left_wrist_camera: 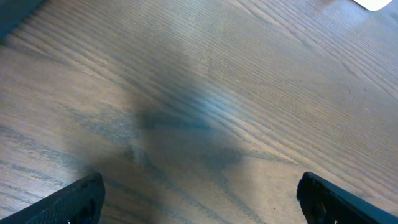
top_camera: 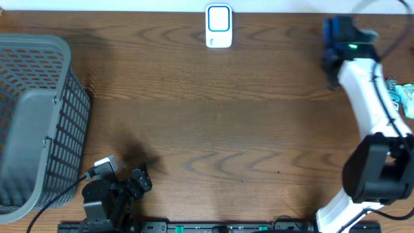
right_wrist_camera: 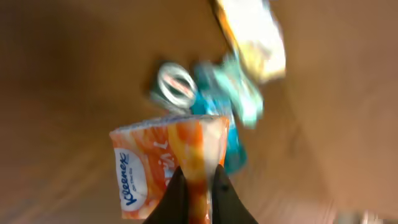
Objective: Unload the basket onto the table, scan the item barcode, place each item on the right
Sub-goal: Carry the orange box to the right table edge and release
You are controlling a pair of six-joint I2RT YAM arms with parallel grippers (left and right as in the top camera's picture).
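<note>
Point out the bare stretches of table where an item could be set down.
The widest bare patch is mid-table, bordered by the grey basket on one side, the white scanner at the far edge and the right arm. It is crowded at the far right edge, where packets lie by that arm.

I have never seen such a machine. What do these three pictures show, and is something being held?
Two robot arms work at a wooden table. One camera looks down from above; the other two ride on the wrists. From above you see a grey basket at the left, a small white scanner at the far edge, and the white right arm reaching to the far right. The left gripper waits with jaws wide apart above bare wood, holding nothing. The right gripper has its jaws shut on an orange Kleenex tissue pack. Other packets lie blurred behind it.
</note>
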